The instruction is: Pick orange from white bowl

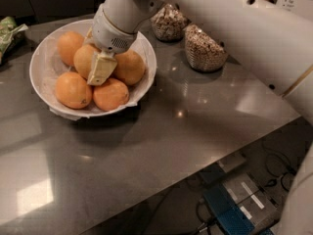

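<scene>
Up front, the white bowl (39, 77) is parked on the grey table (146, 146), presumably to be kept within the arm's reach; the orange (83, 58) is wedged mid-pile, hemmed in by other fruit; the gripper (101, 68) is set down right against it, probably for a hold; whether it's actually clamped can't be told; further back, the jars of nuts (203, 50) are kept apart.

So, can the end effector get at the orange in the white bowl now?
Probably yes: the end effector is low over the white bowl, right at the paler orange, and nothing covers the fruit.
</scene>
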Controlling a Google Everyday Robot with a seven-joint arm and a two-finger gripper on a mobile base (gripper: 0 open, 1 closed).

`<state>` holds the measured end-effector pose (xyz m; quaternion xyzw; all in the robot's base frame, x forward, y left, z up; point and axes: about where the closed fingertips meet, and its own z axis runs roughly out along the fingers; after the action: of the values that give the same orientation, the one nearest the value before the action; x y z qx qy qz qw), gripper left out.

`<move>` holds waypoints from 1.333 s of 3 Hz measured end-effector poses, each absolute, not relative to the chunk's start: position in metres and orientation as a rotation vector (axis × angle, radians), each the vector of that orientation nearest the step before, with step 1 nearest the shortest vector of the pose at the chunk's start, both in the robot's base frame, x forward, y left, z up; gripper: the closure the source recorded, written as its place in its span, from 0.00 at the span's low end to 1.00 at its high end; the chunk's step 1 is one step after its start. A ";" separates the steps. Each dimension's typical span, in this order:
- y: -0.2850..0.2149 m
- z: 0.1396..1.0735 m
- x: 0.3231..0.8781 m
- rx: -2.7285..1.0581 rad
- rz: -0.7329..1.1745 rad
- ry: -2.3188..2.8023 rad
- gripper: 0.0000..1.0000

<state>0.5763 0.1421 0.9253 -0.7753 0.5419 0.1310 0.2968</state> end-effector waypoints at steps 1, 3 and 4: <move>0.142 0.925 0.576 -2.061 0.348 1.441 0.87; 0.142 0.925 0.576 -2.061 0.349 1.440 1.00; 0.141 0.927 0.581 -2.052 0.385 1.427 1.00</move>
<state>0.5812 0.1413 0.9267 -0.7736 0.5380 0.1451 0.3017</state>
